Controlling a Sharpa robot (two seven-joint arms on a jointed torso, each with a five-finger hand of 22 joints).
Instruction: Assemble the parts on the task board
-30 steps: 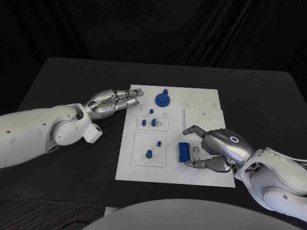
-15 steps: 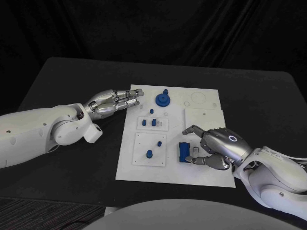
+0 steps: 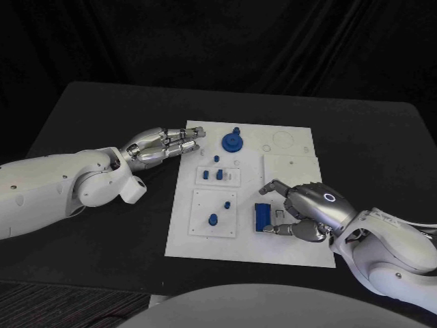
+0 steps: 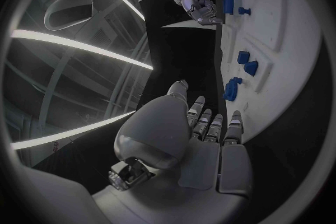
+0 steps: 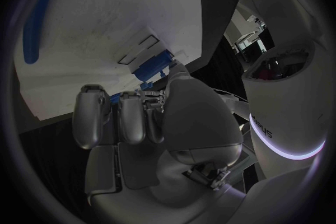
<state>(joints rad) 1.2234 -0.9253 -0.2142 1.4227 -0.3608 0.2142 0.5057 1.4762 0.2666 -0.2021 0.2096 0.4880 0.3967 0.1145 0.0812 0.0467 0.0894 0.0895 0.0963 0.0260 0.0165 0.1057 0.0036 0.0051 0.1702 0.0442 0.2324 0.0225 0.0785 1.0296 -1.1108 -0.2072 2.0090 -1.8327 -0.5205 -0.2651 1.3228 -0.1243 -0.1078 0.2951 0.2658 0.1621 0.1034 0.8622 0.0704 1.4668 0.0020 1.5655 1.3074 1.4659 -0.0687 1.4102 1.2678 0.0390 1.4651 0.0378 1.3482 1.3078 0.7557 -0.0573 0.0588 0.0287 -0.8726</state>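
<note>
The white task board lies mid-table. On it are a round blue part, small blue pieces in the middle plate, two more in the near-left plate, and an oblong blue block. My right hand sits just right of that block, its fingers curved round the block's ends and side without lifting it. My left hand rests at the board's left edge, fingers stretched out, holding nothing. In the left wrist view, its fingers point at the board near the round part.
The board has a bare white plate at its middle right. Black table surrounds it on all sides. The right wrist view shows the board close under my hand, with blue pieces beyond the thumb.
My right hand has stayed by the blue block, with the thumb drawn up near its end. The block and my left hand have not moved.
</note>
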